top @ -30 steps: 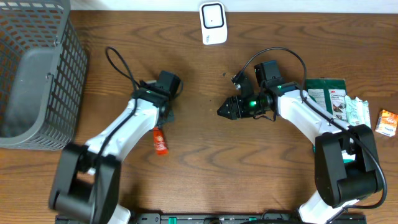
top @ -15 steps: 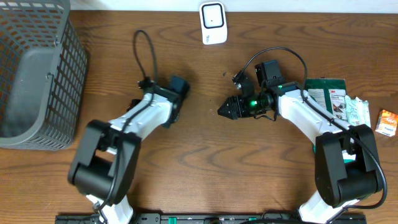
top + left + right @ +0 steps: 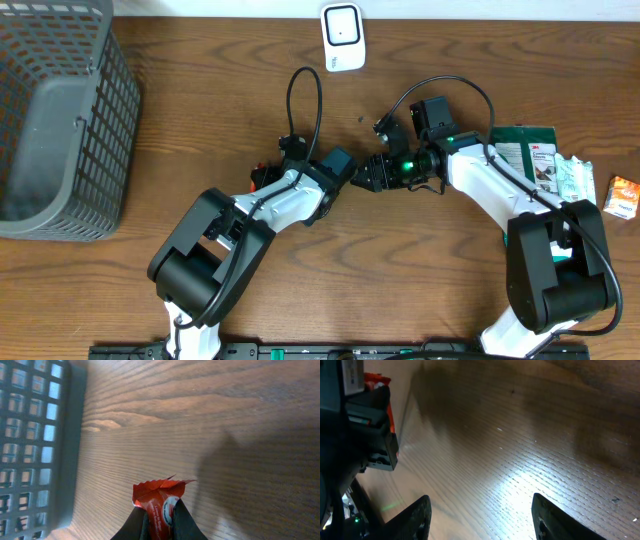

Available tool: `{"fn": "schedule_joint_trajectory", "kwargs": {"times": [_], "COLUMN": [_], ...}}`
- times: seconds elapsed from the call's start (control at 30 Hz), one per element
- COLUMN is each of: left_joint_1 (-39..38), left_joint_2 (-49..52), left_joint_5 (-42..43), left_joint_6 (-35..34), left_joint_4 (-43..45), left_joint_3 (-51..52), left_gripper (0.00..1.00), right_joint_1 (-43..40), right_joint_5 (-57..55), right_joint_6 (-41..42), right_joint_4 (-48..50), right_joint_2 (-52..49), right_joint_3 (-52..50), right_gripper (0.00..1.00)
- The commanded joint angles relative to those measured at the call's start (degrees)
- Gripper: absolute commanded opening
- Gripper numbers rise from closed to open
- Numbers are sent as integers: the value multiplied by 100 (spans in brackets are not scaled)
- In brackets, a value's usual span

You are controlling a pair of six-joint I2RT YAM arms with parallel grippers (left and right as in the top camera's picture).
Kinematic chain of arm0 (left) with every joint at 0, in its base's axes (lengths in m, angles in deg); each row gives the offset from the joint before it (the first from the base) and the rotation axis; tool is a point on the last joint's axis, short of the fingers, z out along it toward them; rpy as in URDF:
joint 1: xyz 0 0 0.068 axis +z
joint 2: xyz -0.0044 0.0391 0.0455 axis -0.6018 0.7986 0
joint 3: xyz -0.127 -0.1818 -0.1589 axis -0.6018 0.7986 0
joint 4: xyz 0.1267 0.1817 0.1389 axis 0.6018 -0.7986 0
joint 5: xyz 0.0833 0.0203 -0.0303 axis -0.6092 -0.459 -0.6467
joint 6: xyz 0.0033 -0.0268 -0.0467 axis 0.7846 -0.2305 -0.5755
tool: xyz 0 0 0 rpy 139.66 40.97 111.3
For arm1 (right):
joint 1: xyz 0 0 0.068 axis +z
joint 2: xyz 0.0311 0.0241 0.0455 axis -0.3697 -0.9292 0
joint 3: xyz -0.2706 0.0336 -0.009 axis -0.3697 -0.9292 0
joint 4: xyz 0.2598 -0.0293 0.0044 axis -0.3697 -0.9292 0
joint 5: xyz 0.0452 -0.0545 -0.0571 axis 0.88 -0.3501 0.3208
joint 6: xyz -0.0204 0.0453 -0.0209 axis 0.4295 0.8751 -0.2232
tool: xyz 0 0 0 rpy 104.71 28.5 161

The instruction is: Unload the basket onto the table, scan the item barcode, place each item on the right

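Observation:
The item is a small red packet (image 3: 157,494) with a white round logo, and my left gripper (image 3: 159,511) is shut on its lower end just above the wood table. From overhead only a bit of the red packet (image 3: 262,169) shows at the left gripper (image 3: 266,177), which points left toward the basket. My right gripper (image 3: 368,172) sits just right of the left wrist, with a green light (image 3: 405,166) glowing behind it. In the right wrist view the right gripper (image 3: 480,515) stands open and empty over a bright patch of light. The barcode cannot be seen.
A grey mesh basket (image 3: 60,120) fills the far left, and its wall (image 3: 35,435) shows in the left wrist view. A white device (image 3: 342,37) stands at the back centre. A green packet (image 3: 530,155), a white-green packet (image 3: 570,182) and a small orange packet (image 3: 624,196) lie at the right.
My left arm has turned with the red packet, ending close beside the right gripper. The right arm has stayed where it was.

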Motion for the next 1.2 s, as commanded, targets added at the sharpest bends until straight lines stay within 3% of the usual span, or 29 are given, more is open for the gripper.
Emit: {"fn": "schedule_joint_trajectory", "kwargs": {"times": [0.0,0.03,0.1,0.23,0.47,0.7,0.77,0.8,1.0,1.17], "left_joint_1": [17,20,26,26,26,26,26,35,61,743], "left_joint_2": [59,59,59,63,66,66,66,44,-459,-1375], "left_joint_5": [-1958,-2422,-2581,-765,-730,557,710,708,1123,2994], "left_joint_6": [190,337,444,31,-79,-317,-356,-341,109,17], "left_joint_4": [44,120,299,494,1110,1176,1178,1176,1104,680], "left_joint_3": [-7,-7,-7,39,63,63,63,33,-149,-234], "left_gripper": [7,7,7,7,7,8,25,54,67,67], "right_joint_1": [-20,-22,-22,-22,-22,-22,-20,-22,-17,131], "right_joint_5": [-13,-13,-13,-13,-15,-15,-15,-15,-15,-59], "right_joint_6": [-61,-61,-61,-61,-61,-61,-61,-61,-61,164], "right_joint_4": [-2,-2,-4,-11,2,0,0,2,7,48], "right_joint_2": [57,57,57,57,57,57,57,57,57,57], "right_joint_3": [7,7,7,7,7,7,7,7,7,7], "right_gripper": [60,60,60,60,60,61,61,61,63,59]}}
